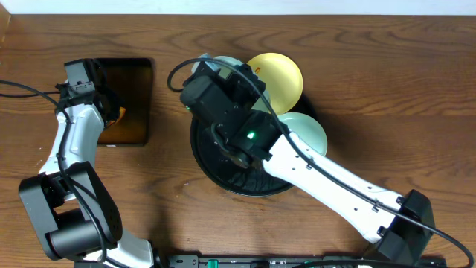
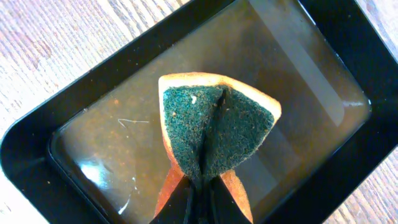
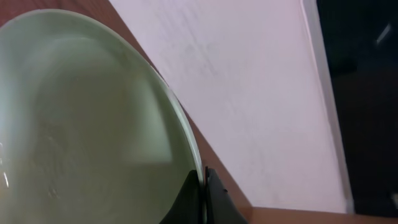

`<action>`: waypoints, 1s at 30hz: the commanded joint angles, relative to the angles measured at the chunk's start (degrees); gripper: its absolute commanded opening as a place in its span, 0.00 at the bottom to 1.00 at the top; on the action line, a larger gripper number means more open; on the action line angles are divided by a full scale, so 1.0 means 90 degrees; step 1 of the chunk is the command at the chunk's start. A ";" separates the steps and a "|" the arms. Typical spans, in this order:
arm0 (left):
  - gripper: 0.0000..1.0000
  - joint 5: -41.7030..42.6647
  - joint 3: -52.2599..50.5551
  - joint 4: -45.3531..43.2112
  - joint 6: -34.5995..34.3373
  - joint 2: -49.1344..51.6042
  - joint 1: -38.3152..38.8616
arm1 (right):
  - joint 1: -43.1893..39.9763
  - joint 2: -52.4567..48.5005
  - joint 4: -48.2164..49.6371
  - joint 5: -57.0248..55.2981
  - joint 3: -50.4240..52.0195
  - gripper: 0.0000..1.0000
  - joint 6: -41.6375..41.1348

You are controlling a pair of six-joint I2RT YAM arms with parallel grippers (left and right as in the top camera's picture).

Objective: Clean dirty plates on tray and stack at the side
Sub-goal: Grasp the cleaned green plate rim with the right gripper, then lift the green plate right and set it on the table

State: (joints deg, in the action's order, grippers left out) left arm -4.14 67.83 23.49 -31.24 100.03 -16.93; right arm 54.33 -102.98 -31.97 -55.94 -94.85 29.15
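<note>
My right gripper [image 3: 204, 186] is shut on the rim of a pale mint-white plate [image 3: 81, 124] and holds it tilted. In the overhead view this plate [image 1: 229, 62] shows only as a sliver behind the right wrist, above the far edge of the round black tray [image 1: 204, 160]. A pale yellow plate [image 1: 279, 74] and a second mint-white plate [image 1: 306, 130] lie at the tray's far right edge. My left gripper [image 2: 200, 186] is shut on a folded orange sponge with a green scouring face [image 2: 217, 124], held over the rectangular pan.
The rectangular black pan [image 2: 37, 143] with brownish liquid sits at the far left of the table [image 1: 137, 74]. The right arm [image 1: 335, 179] stretches from the front right corner across the tray. A pale band crosses the right wrist view's background.
</note>
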 commanded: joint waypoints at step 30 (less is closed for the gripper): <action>0.08 0.0083 -0.0002 0.0049 0.0090 -0.0002 -0.0010 | -0.5013 0.0070 -0.2217 0.8293 -0.0112 0.01 -0.4976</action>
State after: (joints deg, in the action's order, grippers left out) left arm -3.27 67.83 23.81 -31.22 100.03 -16.93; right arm 14.24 -102.98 -50.35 9.80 -94.87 -12.99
